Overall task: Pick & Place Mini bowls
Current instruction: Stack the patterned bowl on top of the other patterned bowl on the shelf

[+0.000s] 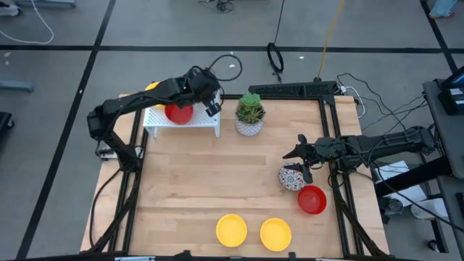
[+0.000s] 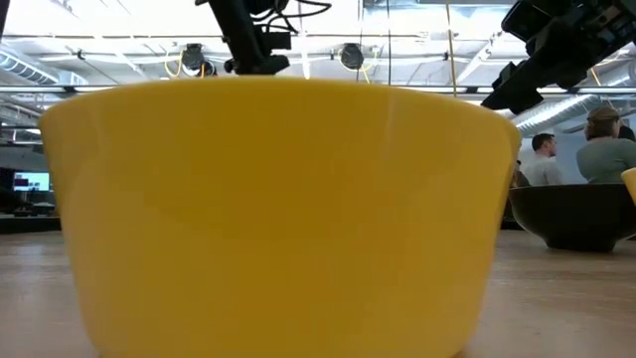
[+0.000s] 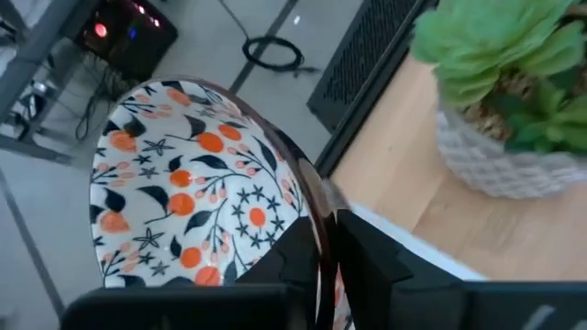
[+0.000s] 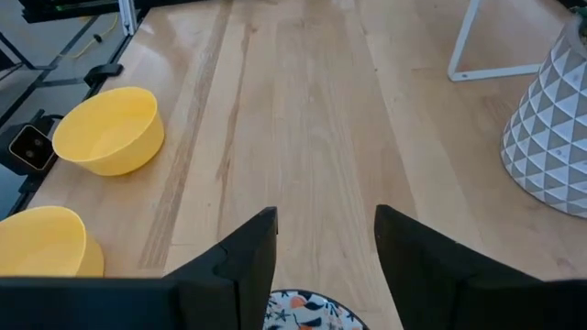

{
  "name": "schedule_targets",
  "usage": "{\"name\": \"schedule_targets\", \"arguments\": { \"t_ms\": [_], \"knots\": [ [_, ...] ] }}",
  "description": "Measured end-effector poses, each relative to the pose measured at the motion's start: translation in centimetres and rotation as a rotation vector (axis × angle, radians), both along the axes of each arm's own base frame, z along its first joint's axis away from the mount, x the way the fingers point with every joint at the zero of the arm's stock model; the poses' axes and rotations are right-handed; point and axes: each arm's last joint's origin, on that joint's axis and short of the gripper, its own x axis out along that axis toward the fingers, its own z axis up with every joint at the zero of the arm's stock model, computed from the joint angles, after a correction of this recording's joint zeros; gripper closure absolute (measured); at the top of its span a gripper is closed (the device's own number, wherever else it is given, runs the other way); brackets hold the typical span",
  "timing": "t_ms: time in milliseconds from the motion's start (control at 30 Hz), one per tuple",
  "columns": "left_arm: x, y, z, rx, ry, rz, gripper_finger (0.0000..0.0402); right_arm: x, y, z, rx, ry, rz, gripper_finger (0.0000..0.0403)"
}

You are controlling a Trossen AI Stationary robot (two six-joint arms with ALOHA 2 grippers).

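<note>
My left gripper (image 3: 328, 229) reaches over the white shelf (image 1: 183, 125) at the table's far left and is shut on a white floral mini bowl (image 3: 183, 183). In the high view the arm hides this bowl. A red bowl (image 1: 179, 113) and a yellow bowl (image 1: 152, 87) sit on the shelf. My right gripper (image 4: 326, 229) is open and hovers just above a second floral bowl (image 1: 293, 177), touching nothing. A red bowl (image 1: 312, 199) stands near the right edge. Two yellow bowls (image 1: 232, 229) (image 1: 275, 233) stand at the near edge. My left gripper holds the floral bowl by its dark rim (image 3: 316, 206), pinched with one finger on the bowl's patterned face and the other on its far side. The bowl stands tipped on edge in the hold. Its lower part lies below the frame, so whether it rests on the shelf does not show.
A white pot with a green plant (image 1: 250, 114) stands just right of the shelf, close to my left gripper. Bare wood lies in the table's middle. In the low view one yellow bowl (image 2: 268, 209) fills the foreground, and people sit in the room behind it.
</note>
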Motion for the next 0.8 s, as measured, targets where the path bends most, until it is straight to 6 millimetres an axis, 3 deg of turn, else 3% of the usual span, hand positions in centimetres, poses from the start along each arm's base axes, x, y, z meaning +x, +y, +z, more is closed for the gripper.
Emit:
{"name": "schedule_targets", "arguments": {
  "t_ms": [200, 467, 800],
  "knots": [
    [-0.6, 0.4, -1.0, -0.053, 0.073, 0.037, 0.0384, -0.1, 0.0, -0.2, -0.004, 0.020, -0.001, 0.0232],
    [0.1, 0.9, -2.1, -0.081, 0.088, 0.035, 0.0360, -0.1, 0.0, -0.2, -0.005, 0.023, -0.003, 0.0232],
    [0.1, 1.4, -2.6, -0.109, 0.101, 0.033, 0.0381, -0.1, 0.0, -0.2, -0.005, 0.023, -0.003, 0.0232]
  ]
}}
